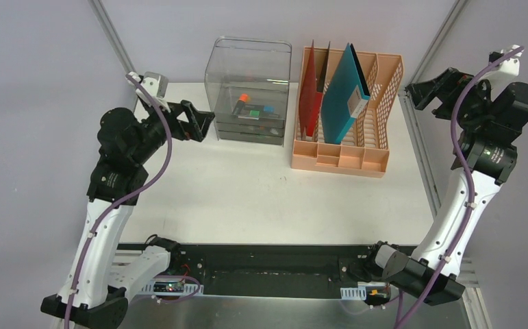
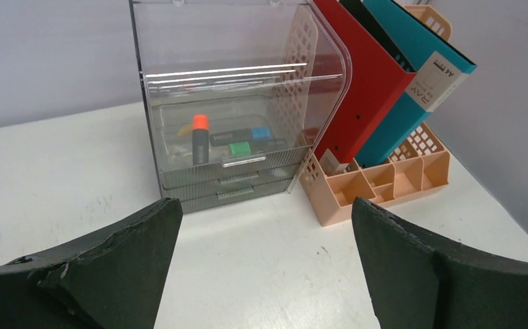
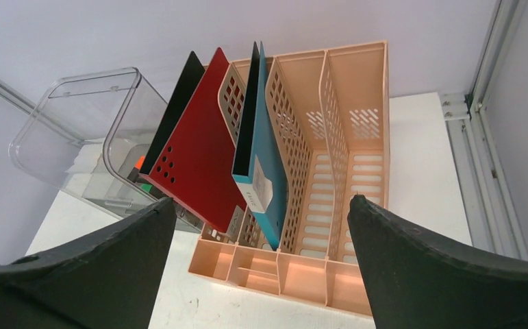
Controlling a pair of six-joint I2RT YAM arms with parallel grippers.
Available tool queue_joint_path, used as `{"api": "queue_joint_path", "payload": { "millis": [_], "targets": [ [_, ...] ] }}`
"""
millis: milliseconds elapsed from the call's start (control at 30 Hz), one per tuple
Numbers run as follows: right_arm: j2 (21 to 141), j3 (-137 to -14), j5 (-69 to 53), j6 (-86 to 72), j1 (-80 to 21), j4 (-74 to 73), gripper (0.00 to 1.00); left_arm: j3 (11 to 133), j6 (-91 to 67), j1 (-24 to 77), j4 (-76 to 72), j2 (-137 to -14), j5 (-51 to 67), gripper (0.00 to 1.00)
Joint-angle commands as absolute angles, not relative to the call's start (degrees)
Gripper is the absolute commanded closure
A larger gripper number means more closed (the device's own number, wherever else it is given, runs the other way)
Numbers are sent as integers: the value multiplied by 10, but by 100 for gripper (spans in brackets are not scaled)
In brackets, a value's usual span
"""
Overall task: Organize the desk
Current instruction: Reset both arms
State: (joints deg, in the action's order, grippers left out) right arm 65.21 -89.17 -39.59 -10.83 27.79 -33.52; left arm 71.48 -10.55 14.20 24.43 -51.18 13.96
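Note:
The desk (image 1: 261,199) is a white tabletop edged by aluminium rails. My left gripper (image 1: 203,123) hovers at the back left, just left of the clear drawer box (image 1: 250,89). In the left wrist view this gripper (image 2: 264,205) stands open over bare desk (image 2: 268,274), nothing between its fingers. My right gripper (image 1: 425,92) is raised at the back right, beside the peach file rack (image 1: 363,116). Seen from its wrist, the right gripper (image 3: 261,200) is open and empty above the rack's front compartments (image 3: 302,274).
The rack holds a red folder (image 1: 310,103) and a teal folder (image 1: 343,96), both leaning. Inside the drawer box lie markers with orange (image 2: 200,123), green (image 2: 239,148) and blue (image 2: 261,133) caps. Grey walls close in the back and sides.

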Motion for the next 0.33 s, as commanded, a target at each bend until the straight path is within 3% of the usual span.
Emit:
{"api": "queue_joint_path", "payload": {
  "millis": [0,300],
  "targets": [
    [650,-925,-394,-84,279,-342,0,742,-95,140,233,-488,141,1],
    [639,-925,-479,-99,279,-341,0,728,-94,140,231,-469,156,1]
  ]
}}
